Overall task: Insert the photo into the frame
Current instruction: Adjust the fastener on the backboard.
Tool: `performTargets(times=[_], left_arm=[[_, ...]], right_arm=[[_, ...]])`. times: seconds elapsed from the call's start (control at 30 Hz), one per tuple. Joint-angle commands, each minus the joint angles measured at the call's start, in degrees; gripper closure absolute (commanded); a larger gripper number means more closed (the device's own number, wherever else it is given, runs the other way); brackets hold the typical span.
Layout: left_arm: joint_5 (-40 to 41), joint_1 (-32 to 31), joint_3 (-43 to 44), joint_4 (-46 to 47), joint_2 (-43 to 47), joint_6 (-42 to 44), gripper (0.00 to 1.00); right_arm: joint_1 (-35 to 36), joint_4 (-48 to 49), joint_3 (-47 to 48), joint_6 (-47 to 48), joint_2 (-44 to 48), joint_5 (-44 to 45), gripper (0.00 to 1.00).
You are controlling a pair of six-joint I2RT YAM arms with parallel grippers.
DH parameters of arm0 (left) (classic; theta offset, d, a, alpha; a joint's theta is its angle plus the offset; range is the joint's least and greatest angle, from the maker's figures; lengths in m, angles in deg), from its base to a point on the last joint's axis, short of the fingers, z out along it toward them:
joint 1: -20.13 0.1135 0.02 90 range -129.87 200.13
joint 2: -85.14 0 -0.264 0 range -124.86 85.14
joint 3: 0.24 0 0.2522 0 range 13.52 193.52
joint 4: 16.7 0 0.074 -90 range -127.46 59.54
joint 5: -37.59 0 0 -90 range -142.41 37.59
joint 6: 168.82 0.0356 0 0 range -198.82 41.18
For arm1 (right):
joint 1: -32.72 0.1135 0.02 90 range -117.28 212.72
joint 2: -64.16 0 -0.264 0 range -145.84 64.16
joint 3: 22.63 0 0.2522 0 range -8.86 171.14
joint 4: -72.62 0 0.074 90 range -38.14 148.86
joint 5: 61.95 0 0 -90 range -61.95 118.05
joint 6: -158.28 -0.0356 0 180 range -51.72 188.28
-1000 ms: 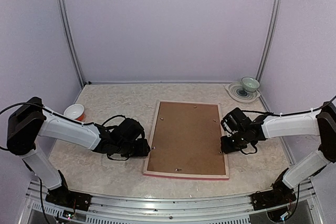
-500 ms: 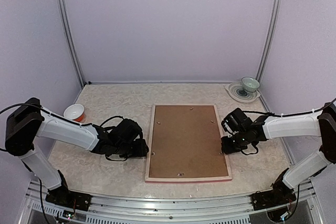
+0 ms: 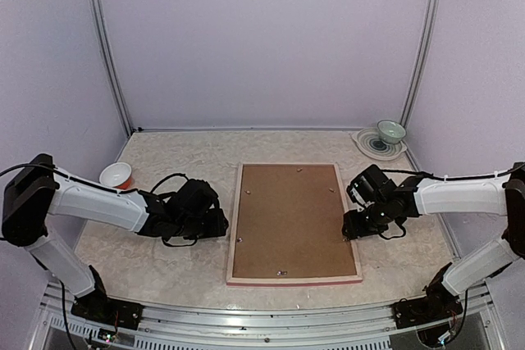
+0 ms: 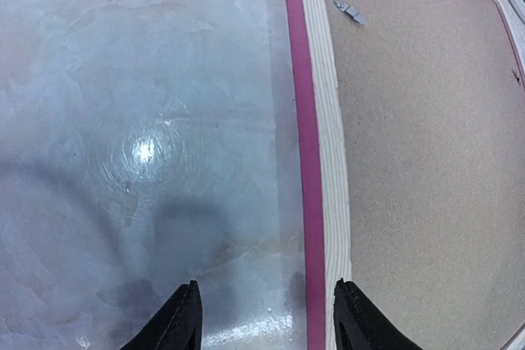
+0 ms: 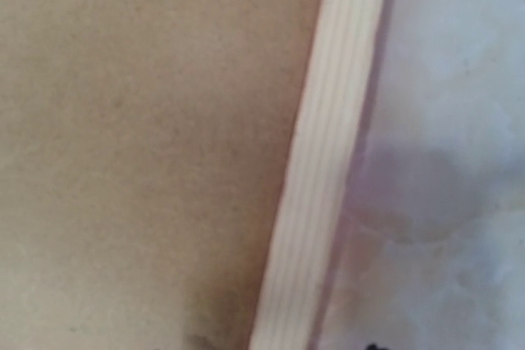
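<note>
A large rectangular picture frame (image 4: 332,161) is shown lying back-up, its pale wood rear strip bordered on the outer side by a bright pink edge, with a plain brown fibreboard backing panel (image 4: 426,161) set inside it and a small grey metal retaining tab (image 4: 350,11) seen at the board's near margin. A pale, glossy, marbled table surface (image 4: 123,55) is recorded beside the frame, marked by a round white light reflection (image 4: 144,151) and soft dark shadows. The left gripper (image 4: 269,321) is seen at the lower edge, its two black fingertips (image 4: 182,321) spread apart with nothing held, one over the table and one over the wood strip.
</note>
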State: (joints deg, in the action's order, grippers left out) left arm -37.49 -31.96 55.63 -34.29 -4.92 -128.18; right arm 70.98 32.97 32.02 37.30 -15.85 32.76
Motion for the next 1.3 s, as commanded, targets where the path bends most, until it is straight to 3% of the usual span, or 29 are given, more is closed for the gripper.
performTargets(times=[0.0, 0.17, 0.33, 0.5, 0.77, 1.27], left_arm=[[2.11, 0.94, 3.14, -0.91, -0.78, 1.35, 0.45], [2.11, 0.95, 4.16, -1.46, -1.19, 2.44, 0.45], [0.88, 0.81, 4.23, -2.21, -0.88, 4.05, 0.44], [0.65, -0.42, 3.70, -3.25, -0.82, 4.30, 0.44], [0.91, -2.55, 4.05, -3.55, -1.72, 3.75, 0.44], [0.64, -3.30, 5.25, -3.71, -3.81, 3.33, 0.44]], right_arm=[[0.42, 1.02, -0.59, -1.59, -0.69, -0.62, 0.48], [0.41, 0.91, -0.21, -1.34, 0.90, 0.13, 0.44], [0.45, 0.16, 1.11, -0.01, 0.42, 0.73, 0.32], [0.41, 0.43, 1.09, 0.99, -1.38, -0.10, 0.31], [0.41, 0.78, -1.11, 1.36, -2.17, 0.33, 0.35], [0.39, 2.43, -1.57, 1.69, -4.07, 0.28, 0.51]])
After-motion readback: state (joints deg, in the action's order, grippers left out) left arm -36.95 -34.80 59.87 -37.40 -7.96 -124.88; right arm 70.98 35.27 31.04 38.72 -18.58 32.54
